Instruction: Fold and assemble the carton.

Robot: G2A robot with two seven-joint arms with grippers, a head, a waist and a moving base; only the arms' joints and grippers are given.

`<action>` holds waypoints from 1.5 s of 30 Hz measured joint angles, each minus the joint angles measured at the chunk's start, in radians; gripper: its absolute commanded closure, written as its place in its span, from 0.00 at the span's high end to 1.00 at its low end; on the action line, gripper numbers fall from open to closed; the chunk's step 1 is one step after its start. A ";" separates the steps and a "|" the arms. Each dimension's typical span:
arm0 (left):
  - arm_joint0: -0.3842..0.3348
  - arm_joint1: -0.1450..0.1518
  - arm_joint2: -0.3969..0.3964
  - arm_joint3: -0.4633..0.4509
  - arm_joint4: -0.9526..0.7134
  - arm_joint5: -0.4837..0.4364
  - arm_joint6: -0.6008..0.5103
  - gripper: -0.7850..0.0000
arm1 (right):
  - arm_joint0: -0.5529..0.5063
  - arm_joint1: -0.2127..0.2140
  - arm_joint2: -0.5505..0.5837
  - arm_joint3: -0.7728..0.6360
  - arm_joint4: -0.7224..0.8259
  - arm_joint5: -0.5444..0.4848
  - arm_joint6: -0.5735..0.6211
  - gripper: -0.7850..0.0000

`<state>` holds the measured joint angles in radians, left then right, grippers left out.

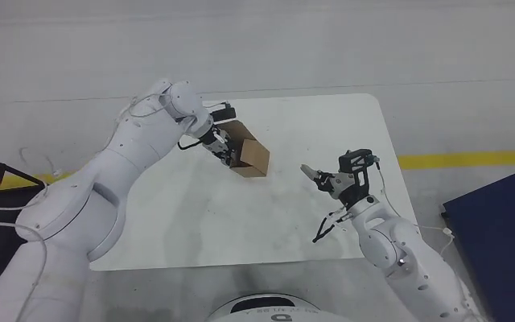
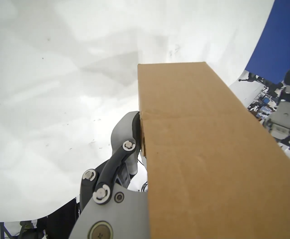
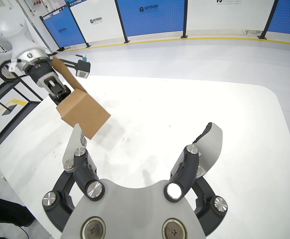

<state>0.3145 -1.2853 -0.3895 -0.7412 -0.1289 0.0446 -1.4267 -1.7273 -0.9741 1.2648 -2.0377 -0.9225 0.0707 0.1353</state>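
Left gripper (image 3: 60,94) clamped on carton (image 3: 83,113) wall; carton tilted over table (image 3: 181,108), one flap raised. Right gripper (image 3: 145,129) spread wide, holding nothing, well apart from carton. Background panels (image 3: 154,18) carry print.

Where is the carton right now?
In the top view the carton is held tilted over the middle of the table, clamped in the left gripper; the open right gripper stands apart on its right.

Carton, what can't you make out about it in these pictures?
- Left wrist view: the carton itself hides its far side and one of the left jaws.
- Top view: flap state too small to tell.
- Right wrist view: a right finger covers part of its lower edge.
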 measured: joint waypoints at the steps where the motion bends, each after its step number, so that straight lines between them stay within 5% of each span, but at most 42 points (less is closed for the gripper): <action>1: -0.007 0.007 -0.011 -0.018 -0.001 0.016 -0.007 0.00 | 0.000 0.000 0.000 0.000 0.000 0.000 0.000 1.00; 9: 0.009 0.087 -0.147 -0.184 -0.107 0.241 -0.111 0.00 | 0.000 0.000 0.000 0.000 0.000 0.000 0.000 1.00; 19: 0.014 0.088 -0.138 -0.188 -0.088 0.239 -0.099 0.00 | 0.000 0.000 0.000 0.000 0.000 0.000 0.000 1.00; 23: 0.018 0.089 -0.078 -0.227 0.054 0.288 -0.061 0.00 | 0.008 -0.001 0.008 0.006 0.033 -0.035 -0.013 1.00; 29: -0.022 0.058 0.095 -0.275 0.171 0.280 -0.069 0.00 | -0.006 0.007 0.109 0.061 0.142 -0.270 -0.065 1.00; 33: -0.082 0.014 0.211 -0.256 0.168 0.291 -0.058 0.00 | -0.012 0.009 0.138 0.091 0.152 -0.337 -0.058 1.00; 37: -0.099 -0.038 0.220 -0.196 0.158 0.309 -0.040 0.00 | 0.000 0.007 0.138 0.107 0.140 -0.344 -0.046 1.00; 39: -0.101 -0.070 0.219 -0.165 0.165 0.311 -0.038 0.48 | 0.010 0.005 0.130 0.111 0.122 -0.345 -0.038 1.00; 40: -0.102 -0.084 0.219 -0.153 0.168 0.309 -0.040 0.81 | 0.015 0.004 0.125 0.113 0.111 -0.344 -0.036 1.00; 43: -0.108 -0.127 0.219 -0.106 0.184 0.294 -0.055 1.00 | 0.030 0.000 0.105 0.122 0.077 -0.333 -0.025 1.00; 45: -0.110 -0.155 0.219 -0.070 0.191 0.282 -0.067 1.00 | 0.043 -0.003 0.085 0.129 0.046 -0.321 -0.015 1.00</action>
<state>0.2047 -1.4403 -0.1700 -0.8110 0.0618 0.3268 -1.4937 -1.6842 -0.9774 1.3502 -1.9087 -0.8764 -0.2504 0.1199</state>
